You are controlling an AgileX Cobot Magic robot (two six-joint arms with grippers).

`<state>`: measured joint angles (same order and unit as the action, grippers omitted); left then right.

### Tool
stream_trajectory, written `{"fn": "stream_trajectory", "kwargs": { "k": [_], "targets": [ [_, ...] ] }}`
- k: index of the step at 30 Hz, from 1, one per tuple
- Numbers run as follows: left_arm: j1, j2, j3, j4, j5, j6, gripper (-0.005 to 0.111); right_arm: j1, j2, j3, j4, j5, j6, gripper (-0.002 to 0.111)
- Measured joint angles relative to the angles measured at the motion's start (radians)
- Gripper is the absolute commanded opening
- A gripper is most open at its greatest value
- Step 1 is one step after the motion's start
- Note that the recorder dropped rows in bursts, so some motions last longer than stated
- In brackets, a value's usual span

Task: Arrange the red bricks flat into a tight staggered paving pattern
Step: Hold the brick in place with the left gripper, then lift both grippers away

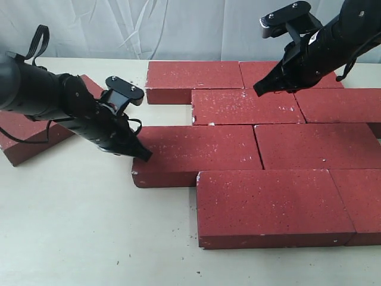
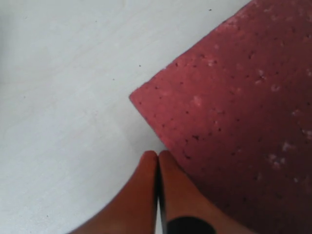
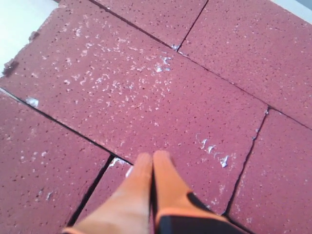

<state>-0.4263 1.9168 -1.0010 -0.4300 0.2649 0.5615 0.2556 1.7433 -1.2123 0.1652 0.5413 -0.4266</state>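
Several red bricks lie flat in staggered rows on the right of the table. My left gripper point(image 1: 144, 157) is shut and empty. Its tips rest against the left end of the third-row brick point(image 1: 199, 156). In the left wrist view the shut tips point(image 2: 157, 155) touch that brick's edge point(image 2: 234, 97) just below its corner. My right gripper point(image 1: 258, 90) is also shut and empty, hovering low over the second-row brick point(image 1: 244, 107). In the right wrist view the closed tips point(image 3: 153, 156) sit above that brick point(image 3: 146, 92), near a joint between bricks.
One loose red brick point(image 1: 33, 137) lies askew at the far left, partly under my left arm. Bare pale tabletop point(image 1: 77, 226) spreads at the front left. A gap point(image 1: 169, 114) shows left of the second-row brick. A white cloth backdrop point(image 1: 149, 30) hangs behind.
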Motion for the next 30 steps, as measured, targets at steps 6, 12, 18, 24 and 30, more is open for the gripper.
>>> {"fn": "stream_trajectory", "kwargs": {
  "k": [6,12,18,24,30],
  "targets": [
    [0.021,0.0,0.0,0.005,0.005,0.0,0.0,0.0,0.0,0.0,0.0,-0.002,0.0,-0.001],
    [0.022,0.0,0.0,0.039,0.007,0.0,0.0,0.0,0.0,0.0,0.002,-0.002,0.0,-0.001],
    [0.073,-0.075,-0.003,0.096,0.023,-0.02,0.0,0.024,0.0,0.0,0.11,-0.041,-0.045,-0.001],
    [0.199,-0.2,-0.014,0.089,-0.161,-0.058,0.0,0.074,0.025,0.0,0.143,-0.055,-0.111,-0.001],
    [0.344,-0.13,-0.142,0.044,-0.203,-0.08,0.0,0.083,0.029,0.0,0.151,-0.073,-0.115,-0.001]
  ]
}}
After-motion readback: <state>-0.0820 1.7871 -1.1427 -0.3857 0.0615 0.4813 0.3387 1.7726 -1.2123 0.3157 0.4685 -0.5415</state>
